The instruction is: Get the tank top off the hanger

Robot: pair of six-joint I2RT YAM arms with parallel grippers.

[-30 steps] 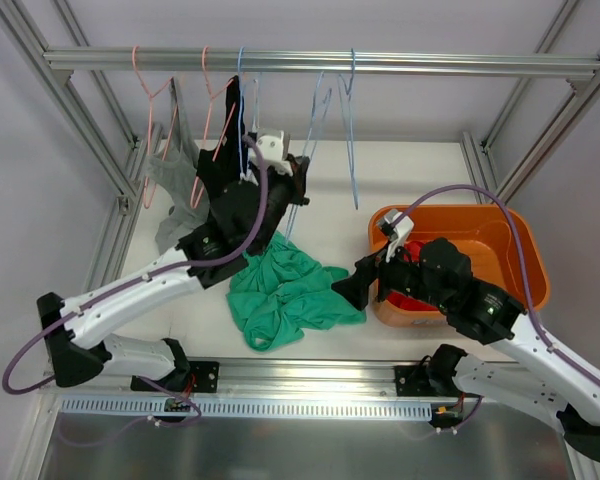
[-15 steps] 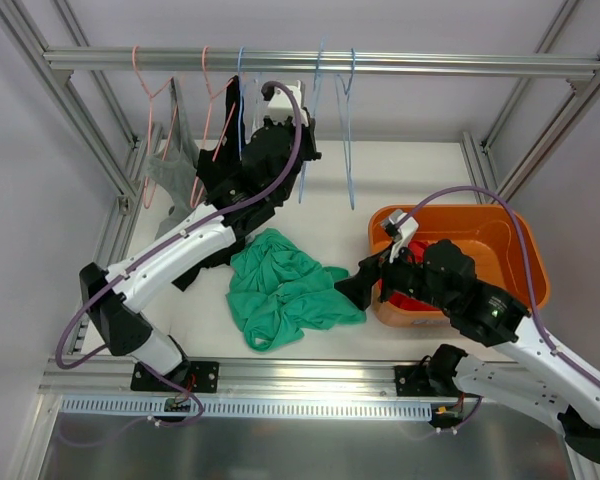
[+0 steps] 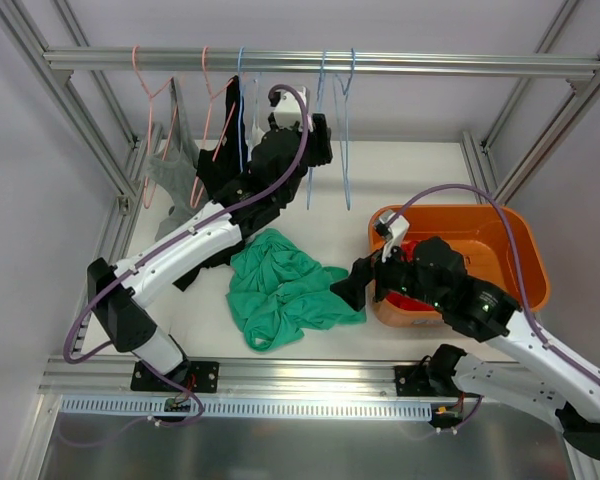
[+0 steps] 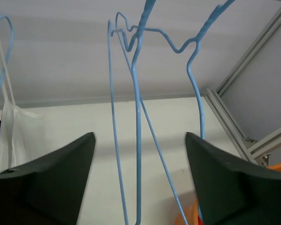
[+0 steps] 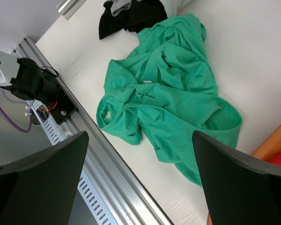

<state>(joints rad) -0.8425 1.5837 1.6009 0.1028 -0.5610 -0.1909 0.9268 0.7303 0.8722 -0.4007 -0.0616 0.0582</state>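
Note:
A green tank top lies crumpled on the white table, off any hanger, and it fills the right wrist view. My left gripper is raised near the rail, open. In the left wrist view its fingers stand wide apart, with the thin wires of an empty blue hanger passing between them untouched. The same blue hanger hangs from the rail beside a second one. Over the green top's right edge, my right gripper is open and empty.
A grey tank top hangs on a pink hanger at the left, with a black garment hanging next to it. An orange bin holding something red stands at the right. Aluminium frame posts border the table.
My left gripper moved along the rail with the blue hanger, then opened and let it go; the hanger now hangs free. The right arm barely moved.

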